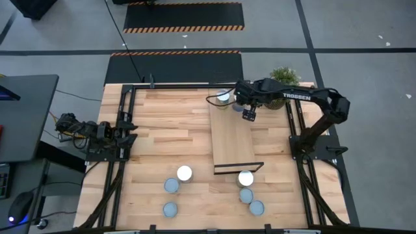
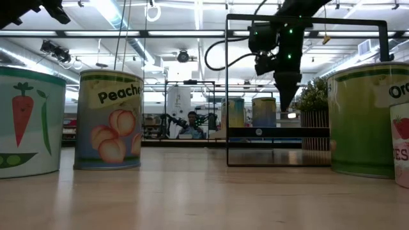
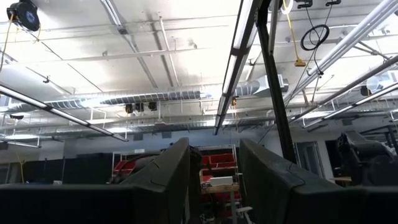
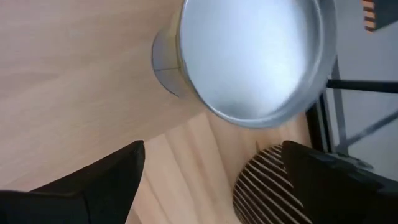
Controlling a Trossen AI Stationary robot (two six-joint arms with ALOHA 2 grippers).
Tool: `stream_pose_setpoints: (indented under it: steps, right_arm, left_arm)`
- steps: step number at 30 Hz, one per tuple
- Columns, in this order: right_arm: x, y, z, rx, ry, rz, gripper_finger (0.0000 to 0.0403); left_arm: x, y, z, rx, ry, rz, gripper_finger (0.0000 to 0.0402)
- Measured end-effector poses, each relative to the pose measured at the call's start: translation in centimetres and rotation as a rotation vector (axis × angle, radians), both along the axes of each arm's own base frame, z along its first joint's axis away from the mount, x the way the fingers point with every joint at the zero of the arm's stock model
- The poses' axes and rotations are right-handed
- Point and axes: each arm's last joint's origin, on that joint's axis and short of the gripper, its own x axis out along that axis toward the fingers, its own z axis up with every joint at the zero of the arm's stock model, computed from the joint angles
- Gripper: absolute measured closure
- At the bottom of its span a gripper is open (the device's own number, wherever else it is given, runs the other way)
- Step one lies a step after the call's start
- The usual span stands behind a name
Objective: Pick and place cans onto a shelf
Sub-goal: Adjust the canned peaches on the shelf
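The light-wood shelf [image 1: 235,140] lies in the middle of the table. In the low view two cans [image 2: 233,112] [image 2: 264,112] stand on its far end; both of them show in the high view [image 1: 223,97]. My right gripper [image 1: 249,114] hangs open and empty above the shelf's far end, beside these cans, pointing down [image 2: 285,96]. In the right wrist view [image 4: 211,180] its fingers stand apart below a can's silver top [image 4: 255,56]. Several more cans stand on the table near the front: three at the left [image 1: 184,173] and three at the right [image 1: 246,177]. My left gripper [image 1: 127,129] waits at the table's left edge.
A potted green plant [image 1: 283,77] stands at the far right, close to the right arm; its ribbed pot shows in the right wrist view [image 4: 267,186]. A black frame [image 1: 130,88] borders the table. Bare wood lies between the shelf and the left arm.
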Motion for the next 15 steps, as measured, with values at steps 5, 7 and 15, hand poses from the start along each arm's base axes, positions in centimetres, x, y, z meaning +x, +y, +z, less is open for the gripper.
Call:
stream_pose_setpoints:
  steps: [5, 7, 15]
  right_arm:
    - [0.4, -0.6, -0.3, -0.019, -0.041, 0.094, 0.0018]
    - [0.7, -0.9, -0.2, -0.042, -0.065, 0.124, 0.0018]
    - [0.7, -1.2, -0.1, -0.056, -0.073, 0.13, 0.0018]
  left_arm:
    - [0.0, 0.0, 0.0, 0.0, -0.001, 0.001, 0.0253]
    - [0.0, 0.0, 0.0, 0.001, 0.0, 0.001, 0.0253]
    - [0.0, 0.0, 0.0, 0.0, 0.0, 0.001, 0.0253]
